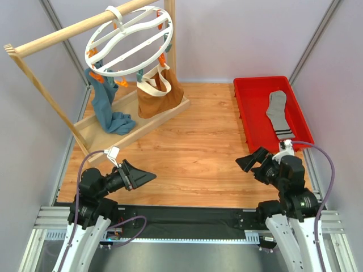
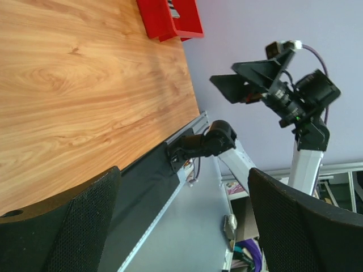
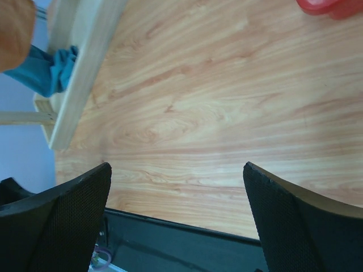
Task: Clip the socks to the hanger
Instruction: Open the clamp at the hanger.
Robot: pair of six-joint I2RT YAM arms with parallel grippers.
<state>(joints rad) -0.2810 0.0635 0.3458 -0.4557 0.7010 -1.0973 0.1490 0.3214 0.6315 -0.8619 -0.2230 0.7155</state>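
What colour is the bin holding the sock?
The bin is red, clearest in the top external view.

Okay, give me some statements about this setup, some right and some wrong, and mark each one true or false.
1. A grey sock lies in the red bin. True.
2. The left end effector is gripping a sock. False: it is open and empty, above the table.
3. The white hanger hangs from the wooden rail. True.
4. The brown tote bag sits in the red bin. False: it hangs below the hanger, beside the teal cloth.
5. The right end effector is open with nothing between its fingers. True.
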